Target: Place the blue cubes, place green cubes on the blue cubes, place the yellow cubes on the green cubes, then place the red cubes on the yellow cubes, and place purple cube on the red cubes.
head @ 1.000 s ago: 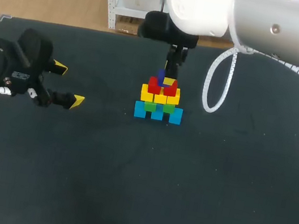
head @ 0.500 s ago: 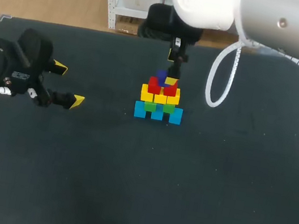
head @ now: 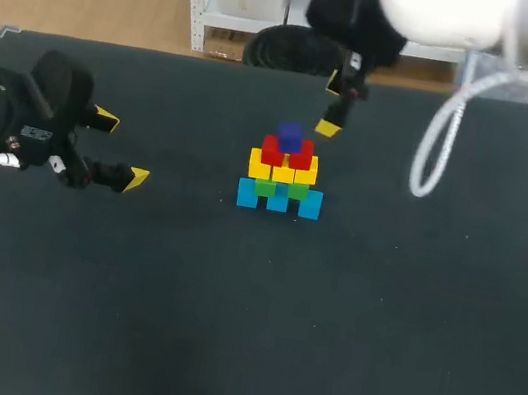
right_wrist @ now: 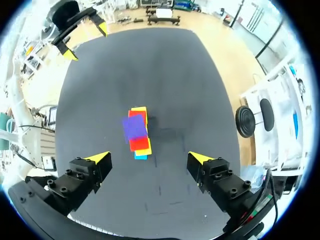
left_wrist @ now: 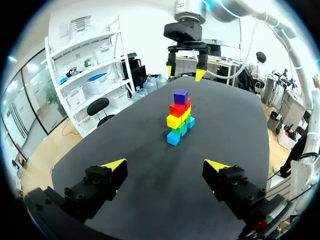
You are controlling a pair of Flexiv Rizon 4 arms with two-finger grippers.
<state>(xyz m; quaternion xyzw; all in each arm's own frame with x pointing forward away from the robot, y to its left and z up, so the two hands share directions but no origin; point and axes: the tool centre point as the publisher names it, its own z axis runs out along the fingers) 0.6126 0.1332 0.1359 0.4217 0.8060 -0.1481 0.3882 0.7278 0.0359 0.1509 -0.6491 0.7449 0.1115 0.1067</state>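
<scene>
A cube pyramid [head: 283, 175] stands mid-table: blue cubes [head: 247, 194] at the base, then green [head: 266, 188], yellow [head: 260, 166] and red cubes [head: 274, 151], with one purple cube [head: 289, 138] on top. My right gripper [head: 332, 108] hangs open above and behind the stack, touching nothing. Its wrist view looks straight down on the purple cube [right_wrist: 135, 128], which lies ahead of the open gripper [right_wrist: 149, 158]. My left gripper [head: 121, 147] is open and empty, far left of the stack. From its own open gripper [left_wrist: 165, 165] the pyramid [left_wrist: 179, 117] stands well ahead, under the right gripper [left_wrist: 185, 69].
The dark table [head: 325, 319] carries nothing but the stack. A white cable loop [head: 435, 145] hangs from my right arm, to the right of the pyramid.
My right gripper opened, let go of the purple cube on the red cubes, and drew up and back to the right. The left arm stayed still.
</scene>
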